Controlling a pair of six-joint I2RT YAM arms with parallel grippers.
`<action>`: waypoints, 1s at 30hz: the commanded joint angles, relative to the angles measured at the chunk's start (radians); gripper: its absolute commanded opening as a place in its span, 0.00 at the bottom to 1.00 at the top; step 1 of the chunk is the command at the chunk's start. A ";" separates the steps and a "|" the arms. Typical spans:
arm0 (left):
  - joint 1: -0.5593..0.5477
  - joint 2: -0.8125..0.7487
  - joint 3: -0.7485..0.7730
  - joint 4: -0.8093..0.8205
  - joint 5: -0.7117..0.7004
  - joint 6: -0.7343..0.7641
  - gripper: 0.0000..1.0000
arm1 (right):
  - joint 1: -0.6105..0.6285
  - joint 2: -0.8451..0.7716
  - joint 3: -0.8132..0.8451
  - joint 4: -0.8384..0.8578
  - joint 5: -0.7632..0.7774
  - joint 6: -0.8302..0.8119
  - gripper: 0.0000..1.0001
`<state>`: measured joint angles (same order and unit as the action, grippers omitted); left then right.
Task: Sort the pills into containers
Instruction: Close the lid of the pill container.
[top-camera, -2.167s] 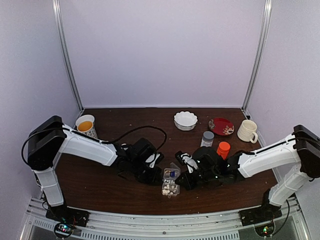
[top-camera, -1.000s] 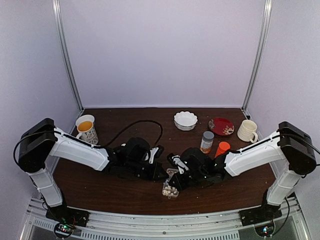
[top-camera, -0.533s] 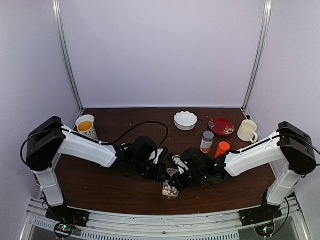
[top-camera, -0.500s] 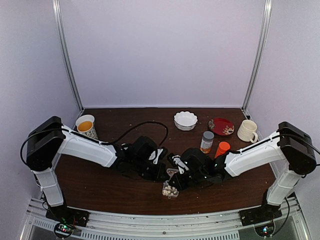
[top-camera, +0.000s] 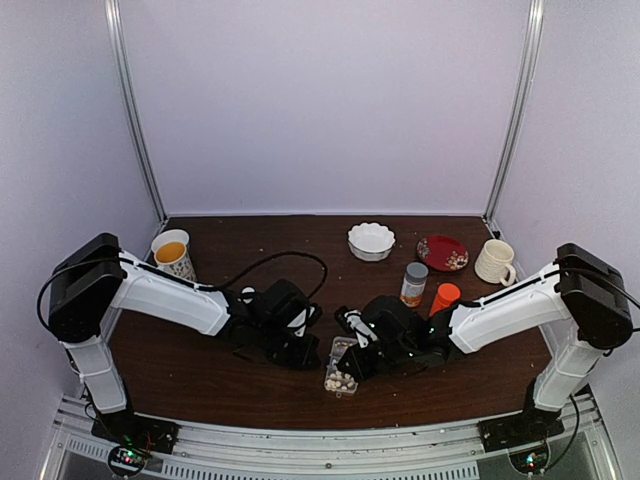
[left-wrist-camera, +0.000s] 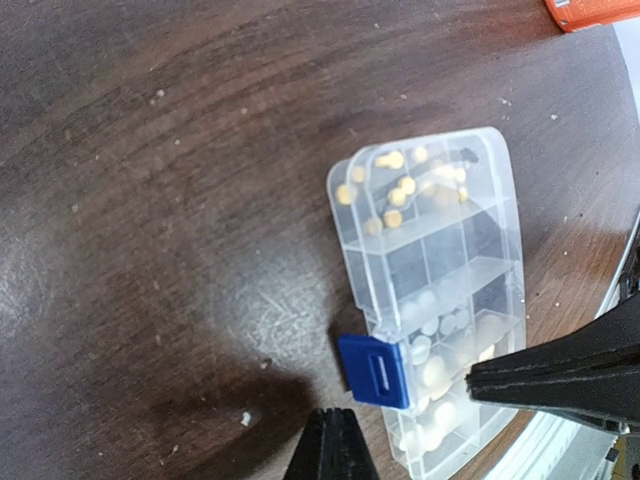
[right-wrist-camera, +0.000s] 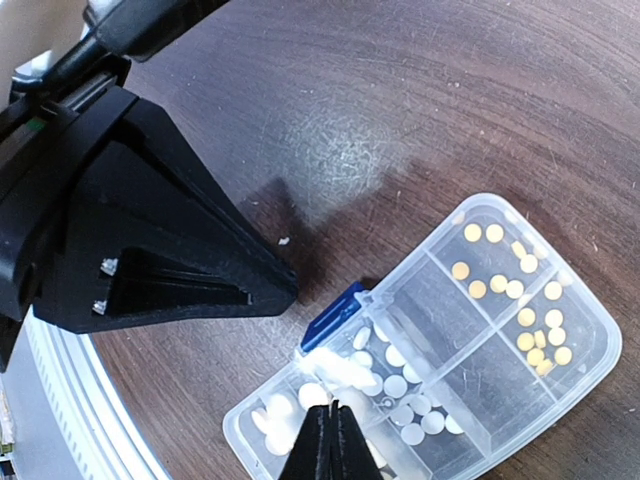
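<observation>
Right gripper (right-wrist-camera: 328, 440), jaws together, hangs above clear plastic organiser box (right-wrist-camera: 500, 395): probably light, slippery, best taken by its rim.

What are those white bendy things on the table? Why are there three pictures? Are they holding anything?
They are two robot arms bolted to a table. The wide picture comes from a camera high above them. Each close-up comes from a small camera on one arm's wrist, looking past its own hand. The left hand and right hand are both pinched shut and hold nothing. Between them lies a clear box with white pills and yellow pills in its cells. Behind stand a mug of orange drink, a bowl, a red plate, a cream mug, a jar and an orange bottle.
</observation>
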<state>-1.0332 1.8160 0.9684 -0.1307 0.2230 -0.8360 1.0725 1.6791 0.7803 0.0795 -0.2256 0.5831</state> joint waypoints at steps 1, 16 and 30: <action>0.006 -0.015 0.000 0.052 0.010 0.010 0.00 | 0.001 -0.012 -0.013 -0.073 0.069 -0.005 0.00; 0.002 0.014 0.023 0.062 0.029 0.011 0.00 | 0.002 -0.138 -0.037 -0.129 0.105 -0.006 0.00; 0.003 0.012 0.027 0.051 0.031 0.017 0.00 | 0.001 -0.091 -0.024 -0.166 0.151 -0.002 0.35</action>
<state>-1.0332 1.8183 0.9710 -0.1059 0.2474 -0.8352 1.0721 1.5433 0.7502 -0.0788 -0.0963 0.5793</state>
